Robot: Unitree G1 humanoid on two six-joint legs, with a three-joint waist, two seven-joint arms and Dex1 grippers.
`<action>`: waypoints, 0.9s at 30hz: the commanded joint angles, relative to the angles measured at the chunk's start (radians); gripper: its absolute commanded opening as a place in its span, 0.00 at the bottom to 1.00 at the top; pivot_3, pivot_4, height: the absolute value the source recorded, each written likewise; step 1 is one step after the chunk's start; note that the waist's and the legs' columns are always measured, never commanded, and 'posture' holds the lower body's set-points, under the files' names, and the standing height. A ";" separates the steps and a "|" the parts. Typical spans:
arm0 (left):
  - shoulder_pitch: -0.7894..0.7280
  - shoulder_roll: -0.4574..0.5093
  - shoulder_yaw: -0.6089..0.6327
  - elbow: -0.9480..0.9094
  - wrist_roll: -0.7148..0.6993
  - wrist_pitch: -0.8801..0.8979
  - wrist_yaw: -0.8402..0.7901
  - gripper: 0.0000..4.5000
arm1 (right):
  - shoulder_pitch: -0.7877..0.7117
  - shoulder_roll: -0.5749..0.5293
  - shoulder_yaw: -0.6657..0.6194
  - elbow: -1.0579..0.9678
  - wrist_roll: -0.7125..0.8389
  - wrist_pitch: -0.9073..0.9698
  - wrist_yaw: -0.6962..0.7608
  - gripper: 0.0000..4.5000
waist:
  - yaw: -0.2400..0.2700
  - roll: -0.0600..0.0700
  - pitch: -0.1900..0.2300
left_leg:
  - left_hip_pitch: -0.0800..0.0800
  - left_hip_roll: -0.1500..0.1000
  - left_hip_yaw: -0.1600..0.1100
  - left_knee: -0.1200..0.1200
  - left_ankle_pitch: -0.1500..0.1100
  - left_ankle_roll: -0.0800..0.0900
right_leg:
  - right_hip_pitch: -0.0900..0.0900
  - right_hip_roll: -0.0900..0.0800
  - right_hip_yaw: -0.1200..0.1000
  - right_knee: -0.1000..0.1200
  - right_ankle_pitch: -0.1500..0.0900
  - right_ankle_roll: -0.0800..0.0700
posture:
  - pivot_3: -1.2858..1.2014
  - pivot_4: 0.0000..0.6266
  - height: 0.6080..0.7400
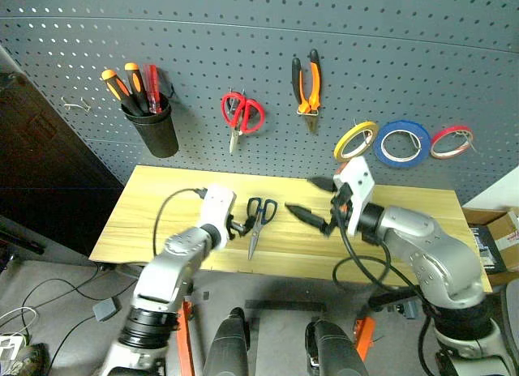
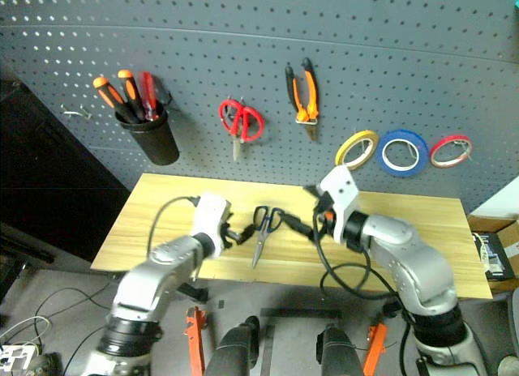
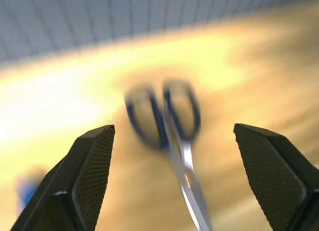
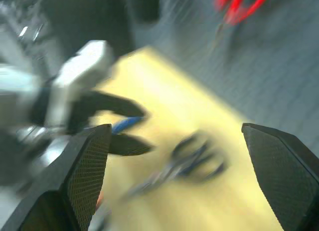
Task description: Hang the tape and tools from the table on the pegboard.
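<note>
We see L gripper [image 3: 172, 141] jaws wide, empty, by black scissors [image 1: 259, 218] on table [image 1: 162, 198] | R gripper [image 1: 312, 199] jaws wide, empty | pliers [image 1: 306, 88], tape [image 1: 355, 139] hung on pegboard [image 1: 243, 44]

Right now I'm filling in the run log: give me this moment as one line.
left gripper: open, facing black-handled scissors on table | right gripper: open, empty | pliers, yellow tape: hung on pegboard

head views look down; wrists share scissors [image 3: 172, 136].
</note>
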 commanded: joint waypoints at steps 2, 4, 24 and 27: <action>-0.083 -0.098 -0.027 0.085 0.070 0.062 0.118 0.90 | -0.006 0.009 -0.025 -0.062 0.037 0.057 -0.048 0.99 | -0.002 0.000 0.000 | 0.000 0.000 -0.002 0.000 -0.003 -0.004 | -0.001 0.000 -0.001 -0.001 0.001 -0.001 | 0.49 0.41 1.00; -0.115 -0.141 -0.020 0.136 0.094 0.063 0.163 0.90 | -0.003 0.008 -0.015 -0.068 0.030 0.068 -0.063 0.99 | -0.003 0.000 0.000 | 0.000 -0.001 -0.003 0.000 -0.003 -0.004 | -0.001 0.000 -0.002 -0.002 0.001 -0.001 | 0.49 0.41 1.00; -0.295 -0.220 0.036 0.585 0.157 0.006 0.197 0.90 | 0.027 -0.051 -0.040 -0.131 0.068 0.119 -0.094 0.99 | -0.026 -0.002 0.001 | -0.002 -0.002 -0.002 -0.001 -0.005 0.000 | 0.001 0.000 0.000 -0.005 -0.003 0.010 | 0.47 0.42 1.00; -0.299 -0.230 0.051 0.604 0.159 0.011 0.209 0.90 | 0.032 -0.060 -0.049 -0.132 0.081 0.121 -0.094 0.99 | -0.025 -0.002 0.001 | -0.001 -0.002 -0.002 0.000 -0.005 0.000 | 0.002 0.000 0.000 -0.005 -0.005 0.005 | 0.46 0.42 1.00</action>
